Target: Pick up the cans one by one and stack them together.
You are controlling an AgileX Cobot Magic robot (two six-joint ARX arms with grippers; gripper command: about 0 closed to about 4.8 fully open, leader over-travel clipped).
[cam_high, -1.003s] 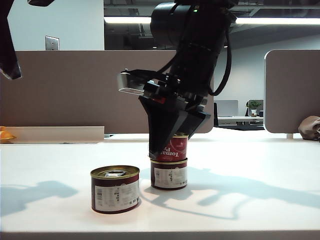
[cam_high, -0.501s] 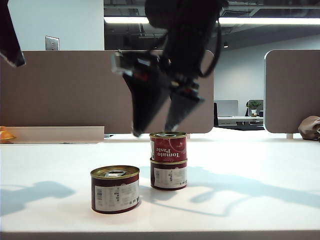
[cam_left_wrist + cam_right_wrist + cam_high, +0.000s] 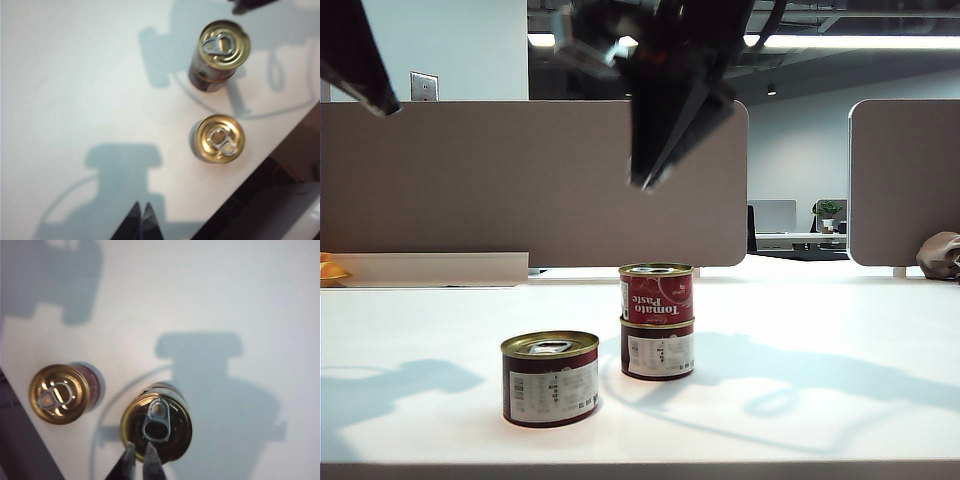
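Two-can stack (image 3: 657,320) below raised right claw (image 3: 642,183)

Bright ceiling strip lights (image 3: 860,41) light the scene from above and behind, leaving the raised arm a blurred dark silhouette. Soft grey arm shadows spread over the white table (image 3: 840,330). Both wrist views look slightly soft, and the gold lids (image 3: 220,138) catch mild glare against the washed-out tabletop
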